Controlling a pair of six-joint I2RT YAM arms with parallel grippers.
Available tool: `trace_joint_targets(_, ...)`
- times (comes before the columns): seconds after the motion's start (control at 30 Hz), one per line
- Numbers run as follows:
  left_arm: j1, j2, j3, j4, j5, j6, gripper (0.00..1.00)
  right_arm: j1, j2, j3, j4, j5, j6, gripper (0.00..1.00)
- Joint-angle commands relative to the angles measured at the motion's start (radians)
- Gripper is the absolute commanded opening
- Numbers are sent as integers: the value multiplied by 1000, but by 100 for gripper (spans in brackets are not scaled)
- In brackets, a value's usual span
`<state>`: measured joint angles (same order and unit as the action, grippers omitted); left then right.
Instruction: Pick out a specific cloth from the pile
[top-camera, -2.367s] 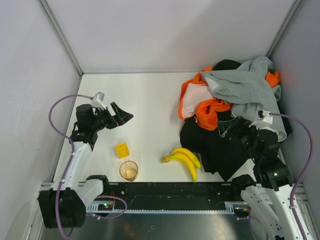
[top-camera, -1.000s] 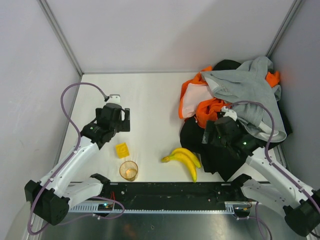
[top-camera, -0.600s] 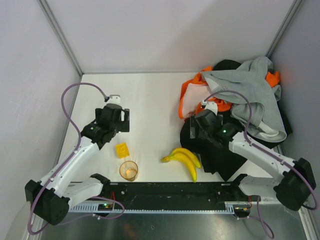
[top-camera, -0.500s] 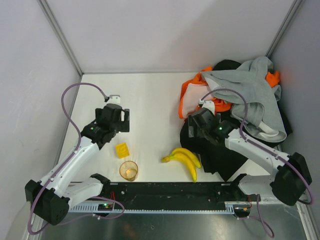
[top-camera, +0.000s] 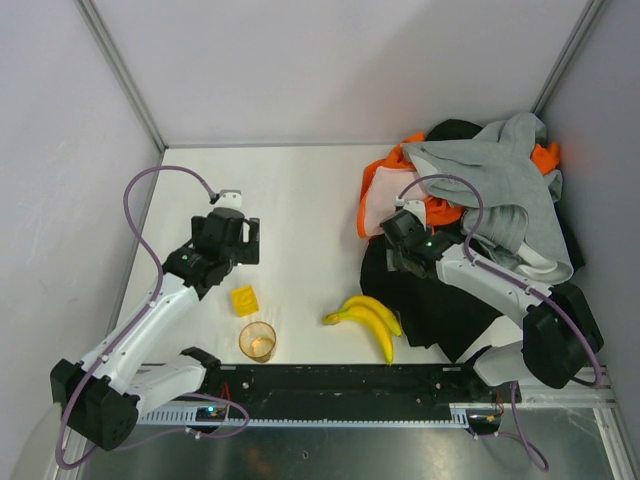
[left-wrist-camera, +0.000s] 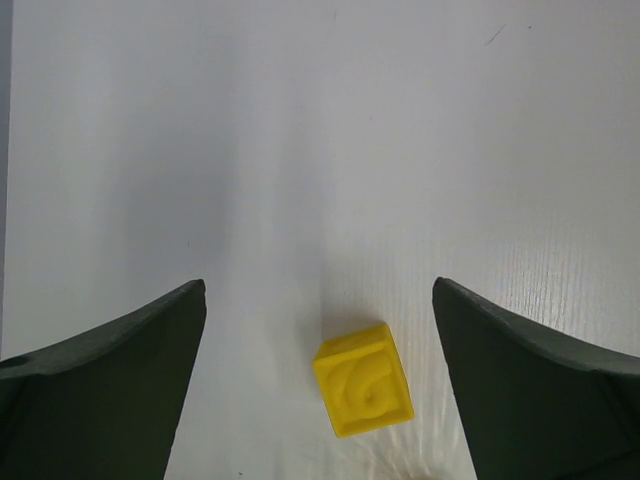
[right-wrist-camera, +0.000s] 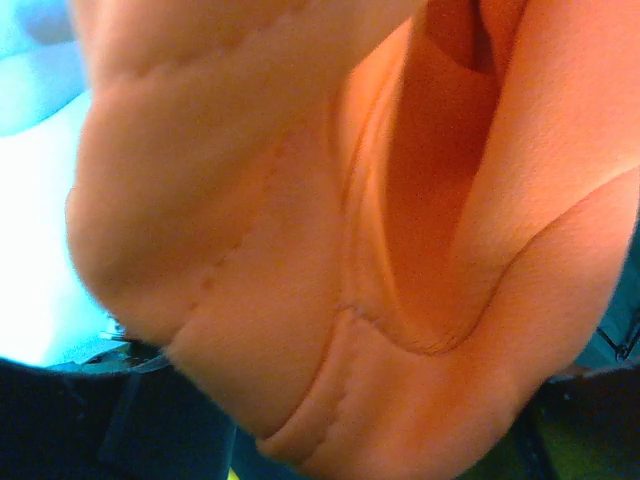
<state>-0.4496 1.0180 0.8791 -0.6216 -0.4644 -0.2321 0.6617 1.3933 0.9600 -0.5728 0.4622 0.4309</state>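
Nearest the bases, a translucent orange plastic cup (top-camera: 257, 340), a bunch of yellow bananas (top-camera: 368, 320) and a small yellow plastic cube (left-wrist-camera: 364, 392) sit apart on the white table (top-camera: 300, 200). The left gripper (left-wrist-camera: 318, 290) hangs over the cube, jaws spread wide and empty, apparently parked clear of the work. Farther right, the right gripper (top-camera: 402, 238) presses into the near-left edge of the heap of grey, black and orange garments (top-camera: 490, 180), where the small all-orange fabric cloth (top-camera: 440, 213) lies beside a larger orange garment with pale lining (top-camera: 375, 200). Orange fabric fills its camera, hiding the fingers, so its grip cannot be told. No writing is readable; the cube bears only a raised swirl.
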Motion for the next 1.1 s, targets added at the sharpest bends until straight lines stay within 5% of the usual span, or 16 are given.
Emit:
trace_joint_targets(0.0,-6,-11,-5,29,-5,19,100,-38,2,45,-8,3,-13,57)
trace_joint_targets(0.13,-6,-12,-7,29,-4,19,100,-63,-6,46,-11,-16,-29,43)
trace_joint_targets(0.27,-6,-12,-8,32,-4,20,100,-84,-16,46,-19,-27,-40,18)
trace_joint_targets(0.47,-6,-11,-11,35,-5,20,100,-108,-64,45,-39,-33,-53,3)
trace_joint_targets(1.07,-6,-8,-14,41,4,22,100,-399,-437,81,112,-312,-146,0)
